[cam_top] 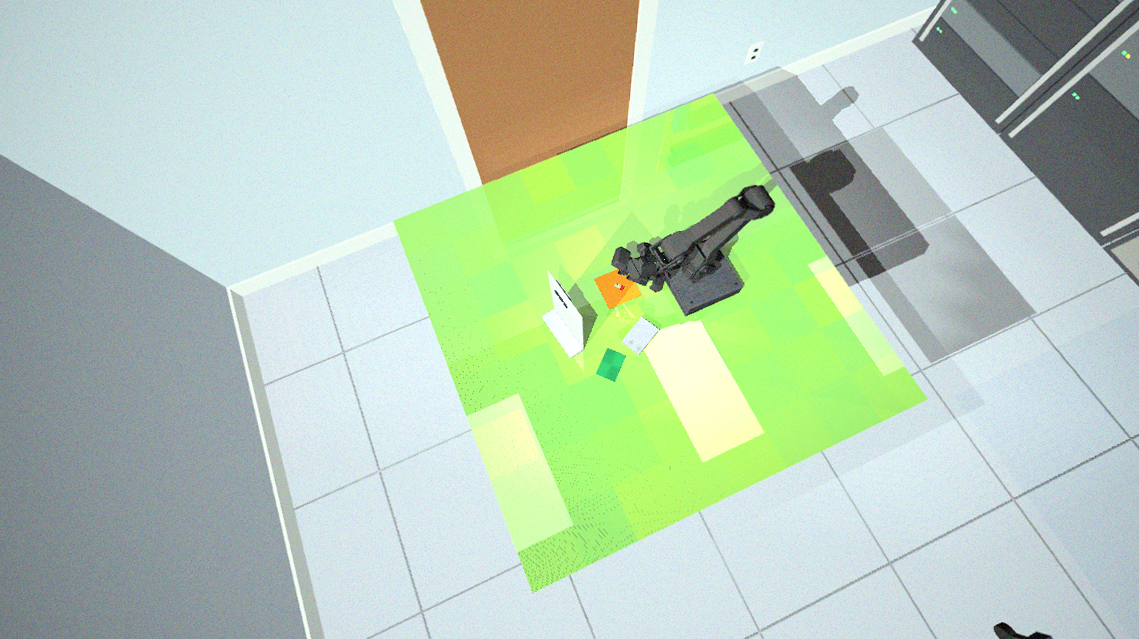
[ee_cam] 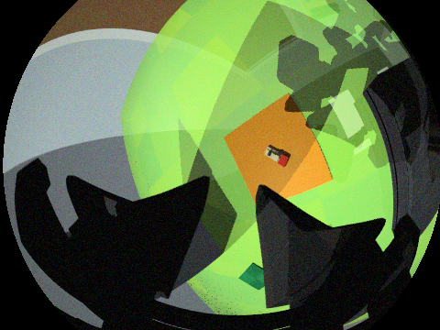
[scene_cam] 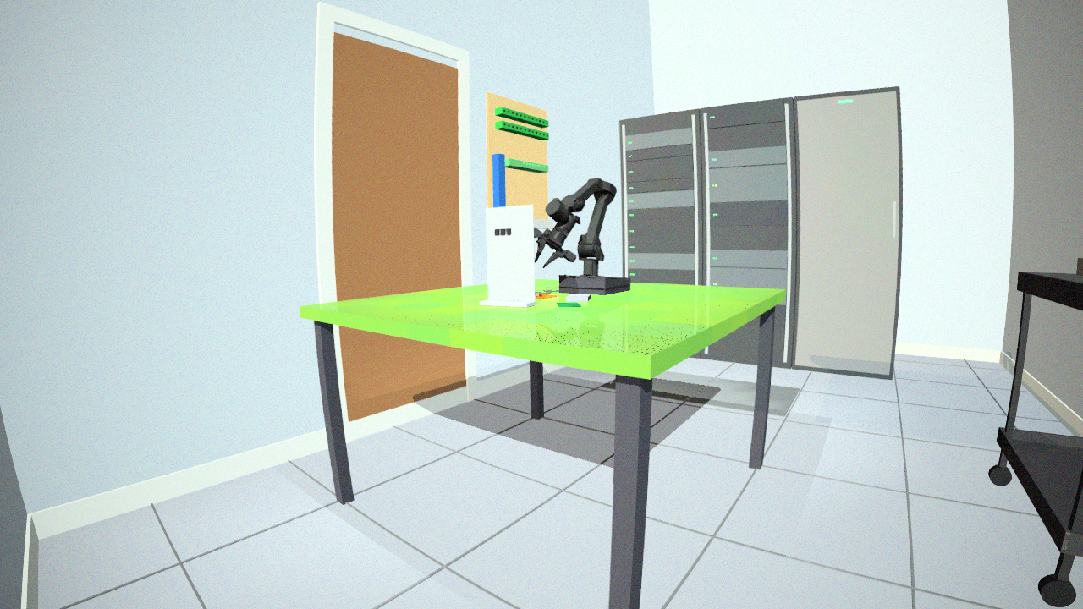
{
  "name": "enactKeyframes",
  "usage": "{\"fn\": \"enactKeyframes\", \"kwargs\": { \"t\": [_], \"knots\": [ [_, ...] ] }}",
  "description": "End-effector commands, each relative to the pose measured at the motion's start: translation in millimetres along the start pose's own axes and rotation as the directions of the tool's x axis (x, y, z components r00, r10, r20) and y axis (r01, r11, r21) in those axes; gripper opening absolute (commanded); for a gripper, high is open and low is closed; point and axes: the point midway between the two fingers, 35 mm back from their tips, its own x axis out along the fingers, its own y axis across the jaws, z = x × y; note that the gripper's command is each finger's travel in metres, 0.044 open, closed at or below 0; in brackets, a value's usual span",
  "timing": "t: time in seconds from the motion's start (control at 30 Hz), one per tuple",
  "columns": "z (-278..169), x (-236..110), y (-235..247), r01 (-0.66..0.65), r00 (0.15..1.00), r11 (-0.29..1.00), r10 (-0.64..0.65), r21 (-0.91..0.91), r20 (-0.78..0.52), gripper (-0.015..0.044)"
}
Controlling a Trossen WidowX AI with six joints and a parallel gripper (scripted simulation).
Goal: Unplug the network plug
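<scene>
The plug lies flat on the orange square, near the middle, with orange showing on every side of it. The pincer hangs in the air above the square, its two dark fingers apart with nothing between them (it has let go). The white panel stands upright just beside the square, with a strip of green bench between them. A white card and a small green card lie flat near the panel, apart from each other. The arm's base sits close to the square's other side. The wrist view shows the plug's red end plainly; from the top it is only a tiny dot, and from the side view the panel hides it. The side view shows three dark sockets on the panel.
</scene>
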Motion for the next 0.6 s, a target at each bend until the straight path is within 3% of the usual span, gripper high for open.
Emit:
{"fn": "enactKeyframes", "kwargs": {
  "t": [0.0, 0.57],
  "knots": [
    [1, -7, 4, -0.005, 1.000, 1.000, 0.005, 0.006, 0.002, 0.0156],
    [-2, -36, 27, -0.002, 1.000, 1.000, 0.002, 0.002, 0.001, 0.0156]
  ]
}}
